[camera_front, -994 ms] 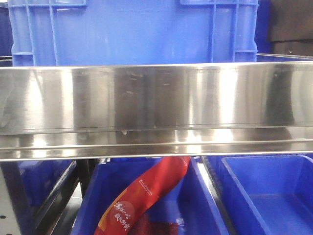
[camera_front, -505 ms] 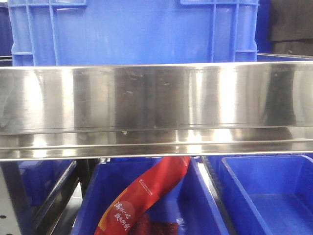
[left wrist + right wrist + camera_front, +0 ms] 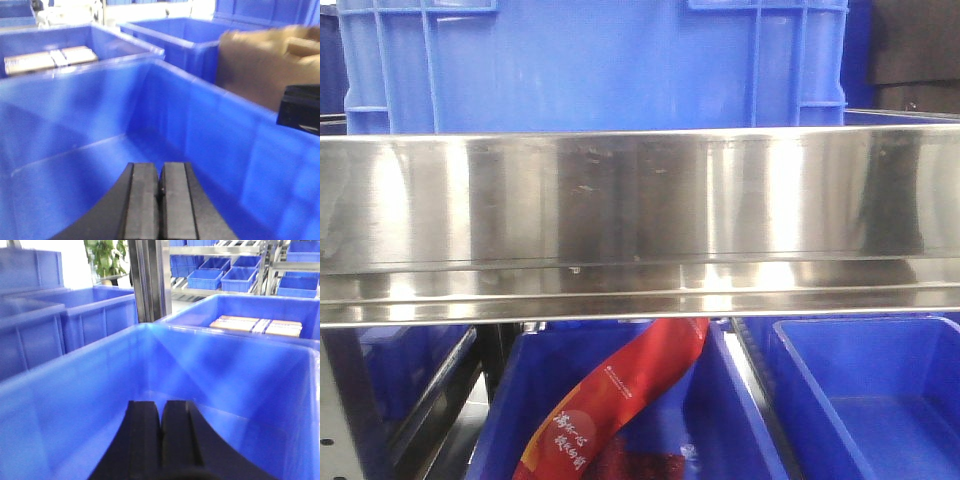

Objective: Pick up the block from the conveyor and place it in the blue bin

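Nothing moved, left claw closed over blue bin, right claw likewise.

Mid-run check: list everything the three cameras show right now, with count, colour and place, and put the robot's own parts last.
Steel rail: one, shiny silver, across the front view.
Large crate: one, blue, behind and above the rail.
Lower bins: at least three, blue, below the rail; left one, middle one, right one.
Red banner: one, red with white lettering, draped into the middle lower bin.
Bin under left wrist: one, blue, nothing seen inside.
Tan flat packs: pale tan, count unclear, in a bin behind it.
Cardboard box: one, brown, to the right.
Bin under right wrist: one, blue, nothing seen inside.
Tan packs: in the bin beyond it.
Shelf bins: several, blue, on racking.
Plant: green, far back.
Block: none visible.
Left gripper: shut, grey pads.
Right gripper: shut, black.
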{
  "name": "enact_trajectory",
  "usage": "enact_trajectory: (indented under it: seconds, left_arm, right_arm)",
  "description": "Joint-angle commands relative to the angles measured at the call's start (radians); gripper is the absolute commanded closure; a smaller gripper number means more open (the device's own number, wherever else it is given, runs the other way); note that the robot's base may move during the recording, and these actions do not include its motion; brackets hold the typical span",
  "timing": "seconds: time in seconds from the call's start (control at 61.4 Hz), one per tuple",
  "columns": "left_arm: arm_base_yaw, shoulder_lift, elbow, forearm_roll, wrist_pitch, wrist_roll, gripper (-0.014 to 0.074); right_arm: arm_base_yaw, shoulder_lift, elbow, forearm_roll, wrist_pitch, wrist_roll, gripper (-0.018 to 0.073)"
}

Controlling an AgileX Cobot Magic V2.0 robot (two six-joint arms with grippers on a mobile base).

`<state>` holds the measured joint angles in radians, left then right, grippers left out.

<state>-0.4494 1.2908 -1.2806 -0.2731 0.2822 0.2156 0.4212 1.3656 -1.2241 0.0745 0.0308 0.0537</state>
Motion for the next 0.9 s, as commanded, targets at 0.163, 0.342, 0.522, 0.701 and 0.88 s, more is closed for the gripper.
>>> enact_trajectory:
  seconds: [0.163, 0.342, 0.522, 0.701, 0.88]
  left_arm:
    - [-0.005, -0.215, 0.219, -0.053, -0.14, 0.002, 0.0707]
    - [0.001, -0.434, 0.467, -0.058, -0.228, 0.002, 0.0707]
    - [0.057, -0.641, 0.689, -0.058, -0.221, 0.002, 0.0707]
    - [0.157, -0.828, 0.83, -0.058, -0.108, 0.002, 0.0707]
    - [0.274, -1.0, 0.912, -0.058, -0.065, 0.002, 0.0707]
  right_arm:
    - [-0.027, -0.15, 0.114, 0.01, -0.041, -0.003, 0.072]
    - [-0.029, -0.314, 0.328, 0.01, -0.116, -0.003, 0.072]
    - [-0.034, -0.477, 0.539, 0.01, -0.185, -0.003, 0.072]
    - [-0.151, -0.605, 0.693, 0.057, -0.181, -0.003, 0.072]
    - [-0.316, -0.718, 0.798, 0.057, -0.16, -0.003, 0.072]
